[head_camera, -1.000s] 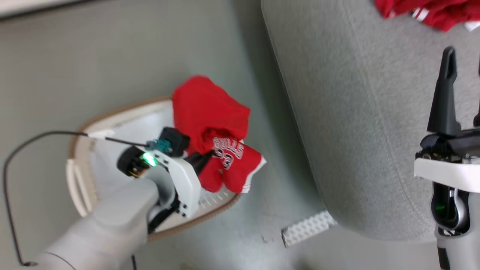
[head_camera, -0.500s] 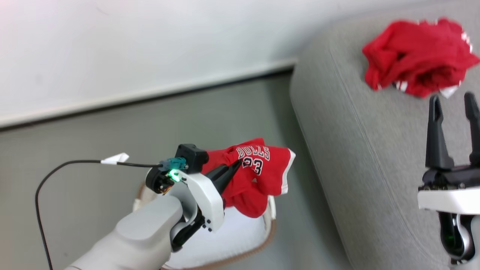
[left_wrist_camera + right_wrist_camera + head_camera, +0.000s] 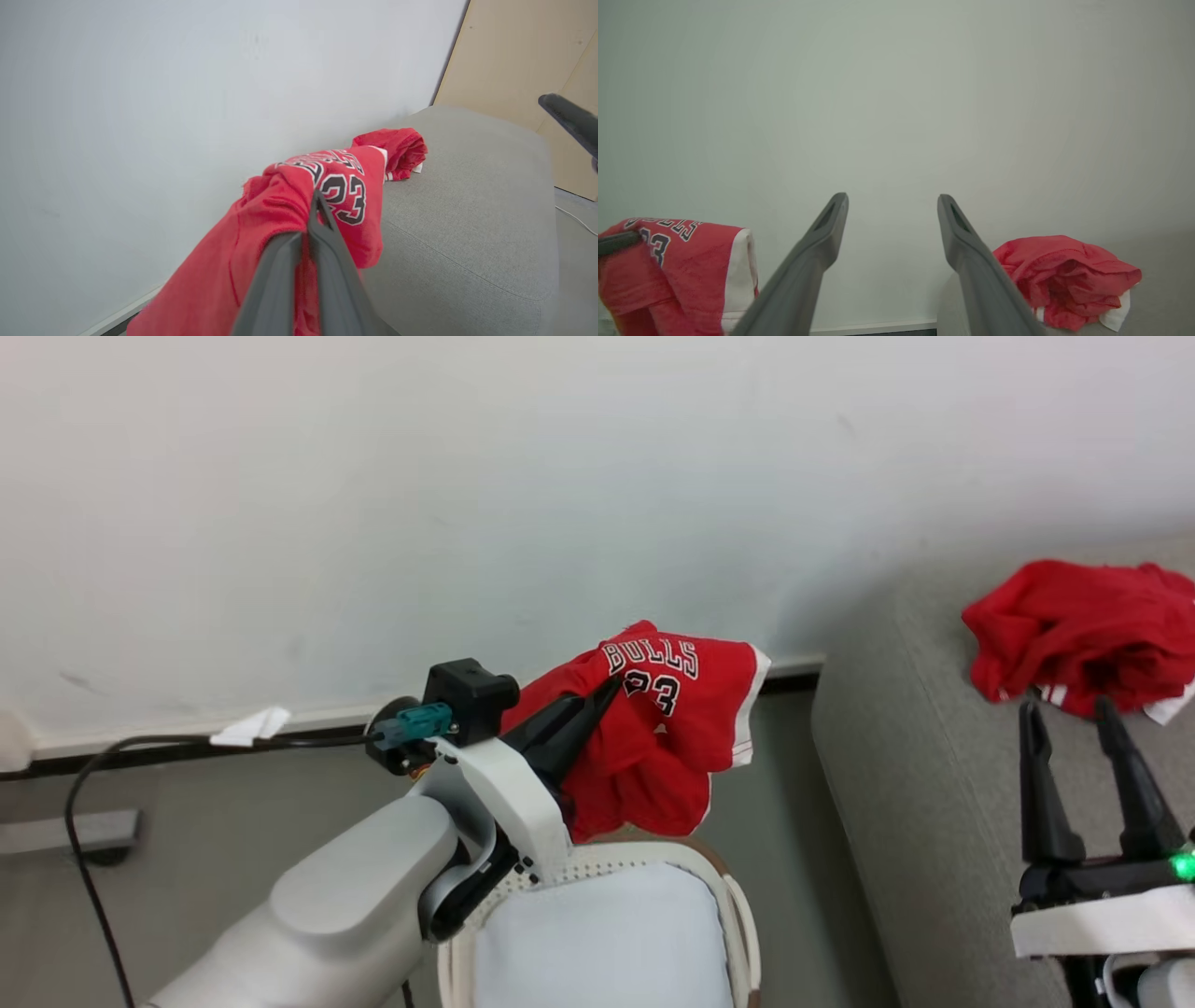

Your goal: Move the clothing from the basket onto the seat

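The left gripper (image 3: 609,691), its two dark fingers pressed together, pinches a bright red soft jersey (image 3: 663,756) with white trim, white lettering and the number 23, holding it in the air above the far end of the cream-white perforated plastic basket (image 3: 735,907) with a brown rim band. A flat pale bluish-white pad (image 3: 607,943) lies inside the basket. A second crumpled red garment (image 3: 1074,625) rests on the large grey fabric seat (image 3: 915,803) beside the basket. The right gripper (image 3: 1066,709) hovers over the seat near that garment, fingers spread, holding nothing.

Soft red cloth clothing (image 3: 653,737), matt grey woven-fabric seat (image 3: 924,784), smooth perforated plastic basket (image 3: 738,915)
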Motion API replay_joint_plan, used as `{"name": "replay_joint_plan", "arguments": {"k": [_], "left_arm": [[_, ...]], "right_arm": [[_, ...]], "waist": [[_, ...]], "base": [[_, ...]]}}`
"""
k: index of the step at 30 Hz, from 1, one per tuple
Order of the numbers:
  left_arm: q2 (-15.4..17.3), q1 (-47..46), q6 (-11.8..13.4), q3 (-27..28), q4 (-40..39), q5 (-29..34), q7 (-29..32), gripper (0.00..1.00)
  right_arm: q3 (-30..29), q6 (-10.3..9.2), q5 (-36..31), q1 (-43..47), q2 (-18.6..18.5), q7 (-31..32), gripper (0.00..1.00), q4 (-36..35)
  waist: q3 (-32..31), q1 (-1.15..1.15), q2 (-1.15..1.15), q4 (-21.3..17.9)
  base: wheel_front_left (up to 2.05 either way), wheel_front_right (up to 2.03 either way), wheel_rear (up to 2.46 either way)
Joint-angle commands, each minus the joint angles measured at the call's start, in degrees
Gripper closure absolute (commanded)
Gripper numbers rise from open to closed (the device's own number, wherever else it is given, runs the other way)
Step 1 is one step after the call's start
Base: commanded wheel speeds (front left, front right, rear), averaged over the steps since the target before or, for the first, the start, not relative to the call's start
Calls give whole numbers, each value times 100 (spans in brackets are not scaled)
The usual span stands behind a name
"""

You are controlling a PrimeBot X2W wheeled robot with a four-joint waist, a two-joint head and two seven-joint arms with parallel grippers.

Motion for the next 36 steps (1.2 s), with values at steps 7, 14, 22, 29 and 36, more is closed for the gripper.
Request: {"name": "replay_joint_plan", "arguments": {"k": [7,14,22,29,36], "left_arm": [[241,-135,277,180,-652,128,44,100],[473,-124,542,308,-1211,55,159,100],[576,-26,681,313,-1502,42,214,100],[502,16,695,227,-1581,68,218,100],[283,67,589,11,-1604,138,247,100]], "right_arm": [[262,-11,146,279,179,4,0,116],[634,-11,174,280,331,4,0,176],[1054,-11,287,202,217,4,0,221],[1831,-11,478,-20,65,4,0,455],[2709,-11,841,-337,-121,8,0,1026]], "waist": [[-275,2,0,290],[-317,2,0,283],[-313,2,0,269],[-316,2,0,356],[-396,2,0,695]], "base": [[0,0,0],[0,0,0],[0,0,0],[0,0,0],[0,0,0]]}}
